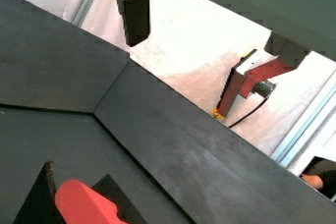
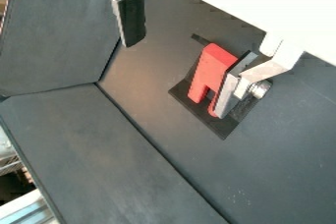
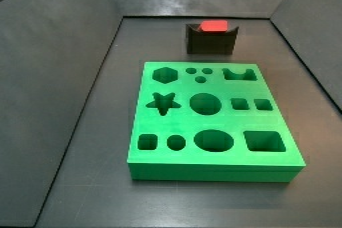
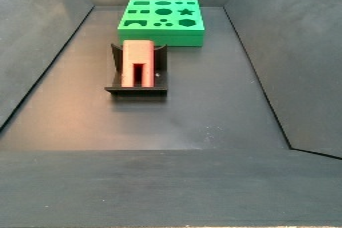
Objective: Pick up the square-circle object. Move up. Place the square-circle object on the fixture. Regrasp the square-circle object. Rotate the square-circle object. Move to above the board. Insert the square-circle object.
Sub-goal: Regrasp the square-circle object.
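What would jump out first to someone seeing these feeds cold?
The bright green board with its shaped holes dominates the dark floor in both side views. Next is the red square-circle object resting in the dark fixture, apart from the board. The gripper hangs open and empty above the object, its fingers not touching it.

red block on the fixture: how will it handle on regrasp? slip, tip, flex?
The square-circle object looks like rigid moulded plastic, so probably no flex. Its smooth faces may slip under a light pinch. It lies seated in the fixture, so tipping seems unlikely. The gripper hangs open above it, holding nothing.
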